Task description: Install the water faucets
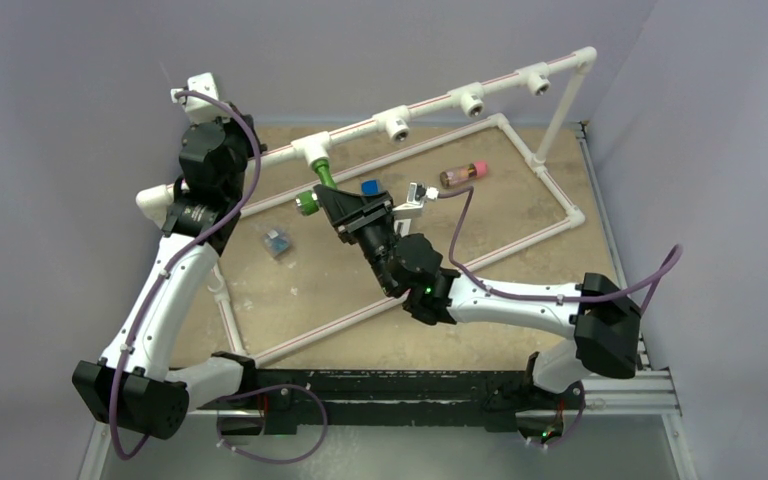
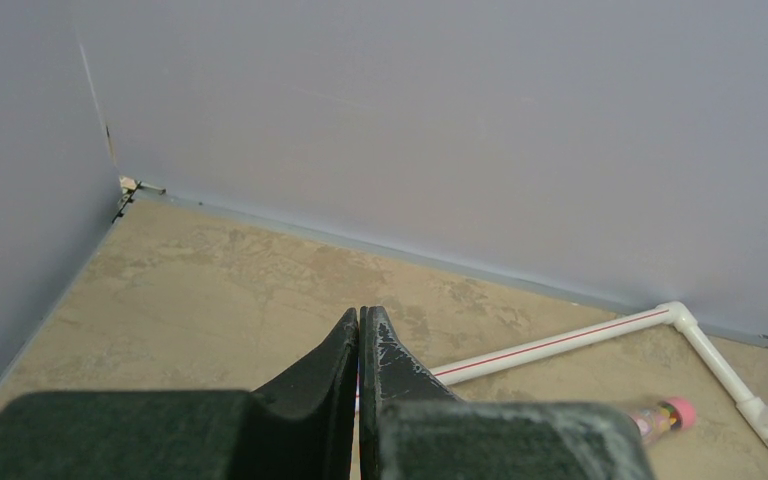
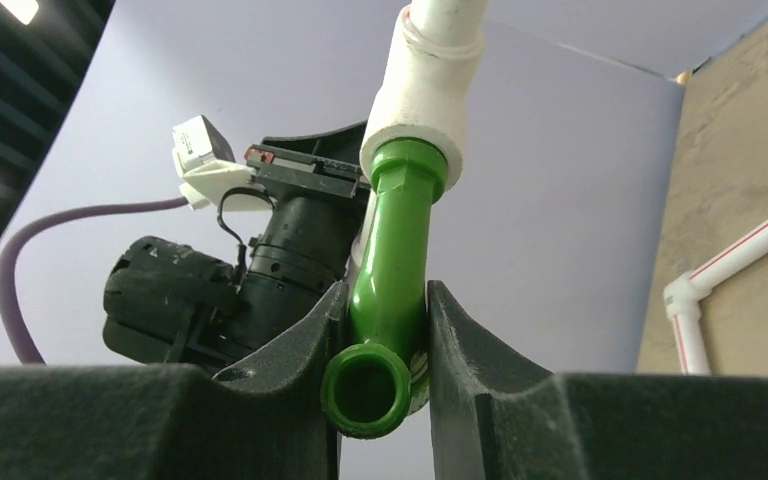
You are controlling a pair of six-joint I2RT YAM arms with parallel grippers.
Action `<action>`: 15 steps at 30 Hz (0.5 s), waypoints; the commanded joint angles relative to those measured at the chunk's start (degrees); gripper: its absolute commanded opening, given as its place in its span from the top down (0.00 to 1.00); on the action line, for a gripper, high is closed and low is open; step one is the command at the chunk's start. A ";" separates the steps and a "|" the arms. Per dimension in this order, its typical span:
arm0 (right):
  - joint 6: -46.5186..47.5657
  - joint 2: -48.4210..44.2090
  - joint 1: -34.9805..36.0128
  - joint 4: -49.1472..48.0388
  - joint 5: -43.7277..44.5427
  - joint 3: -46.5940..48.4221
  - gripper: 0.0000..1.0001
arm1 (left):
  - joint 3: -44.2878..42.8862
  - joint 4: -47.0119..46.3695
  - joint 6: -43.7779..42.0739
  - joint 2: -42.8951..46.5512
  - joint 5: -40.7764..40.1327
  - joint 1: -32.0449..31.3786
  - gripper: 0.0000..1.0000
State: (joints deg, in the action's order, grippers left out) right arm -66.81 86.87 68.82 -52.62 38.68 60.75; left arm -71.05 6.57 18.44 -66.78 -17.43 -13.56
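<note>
The bright green curved plastic faucet (image 3: 390, 250) is seated in the white plastic tee fitting (image 3: 422, 110); that it is clamped by the right gripper (image 3: 384, 295) is shown in the right wrist view and the top external view. The right arm is stretched forward and leftward, and the left gripper (image 2: 360, 320) is held closed, empty.

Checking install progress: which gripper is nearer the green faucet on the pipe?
Right. The right gripper is shut on the green faucet; the left gripper, shut and empty, sits apart to its left.

We see the faucet (image 3: 390, 240) as glossy, smooth green plastic, the pipe fitting (image 3: 425, 100) as smooth white plastic, the right hand (image 3: 384, 295) matt, grainy black, the table (image 2: 210, 290) matt, mottled tan.
</note>
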 commanded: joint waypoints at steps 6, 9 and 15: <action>-14.42 -1.54 1.58 -6.12 -8.25 3.43 0.72 | 3.17 12.68 0.15 -0.46 3.99 -1.82 1.00; -13.60 -3.19 1.57 -2.57 -7.74 2.54 0.62 | 3.15 12.62 0.15 -0.37 3.98 -1.85 1.00; -12.14 -6.01 1.54 0.12 -7.78 -0.05 0.43 | 3.28 12.57 0.20 -0.32 3.90 -1.91 1.00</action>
State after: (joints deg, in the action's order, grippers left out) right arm -75.00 85.36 68.53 -49.56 37.43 60.58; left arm -71.02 6.92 18.48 -66.52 -17.37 -13.67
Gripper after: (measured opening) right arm 0.508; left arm 0.002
